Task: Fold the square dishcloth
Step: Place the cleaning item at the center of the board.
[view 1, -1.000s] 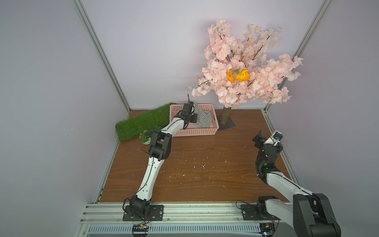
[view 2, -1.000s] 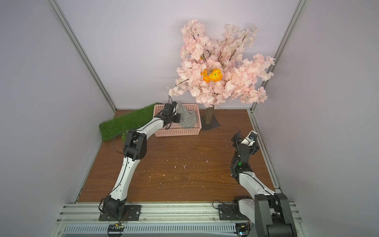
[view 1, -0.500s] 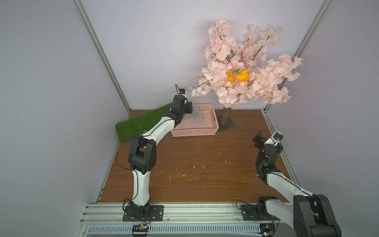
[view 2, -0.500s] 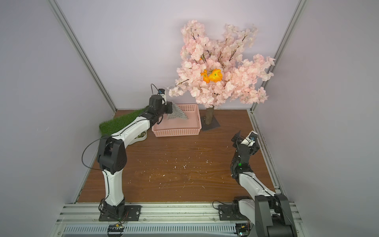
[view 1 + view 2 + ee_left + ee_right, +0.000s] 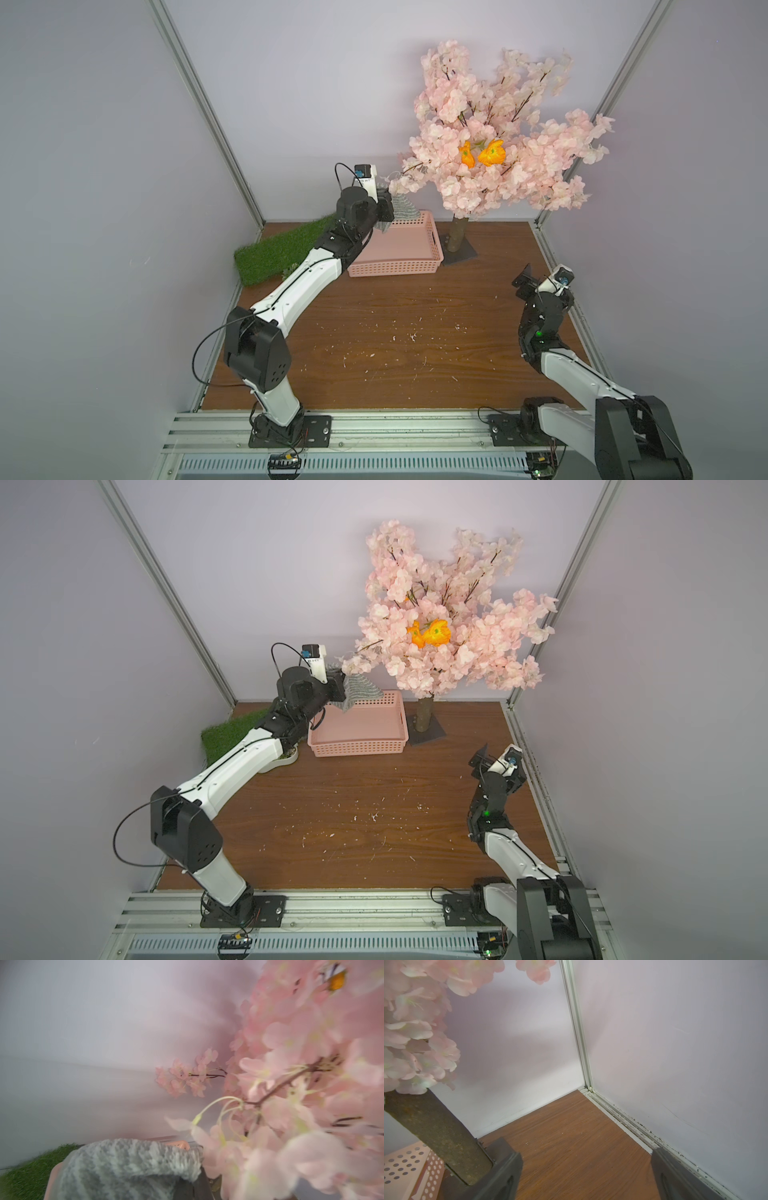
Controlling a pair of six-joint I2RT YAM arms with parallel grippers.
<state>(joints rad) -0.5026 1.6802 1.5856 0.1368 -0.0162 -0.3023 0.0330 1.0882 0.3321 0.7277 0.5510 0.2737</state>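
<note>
Green grass mat [image 5: 282, 249] at far left. Left hand [image 5: 387, 209] pinches the square dishcloth [image 5: 404, 209], which hangs bunched above the pink basket's [image 5: 399, 253] far-left corner, against low blossom tree [image 5: 498, 137] branches. Right hand [image 5: 523, 280] is spread, above the wooden surface [image 5: 395, 332] by the right wall.
</note>
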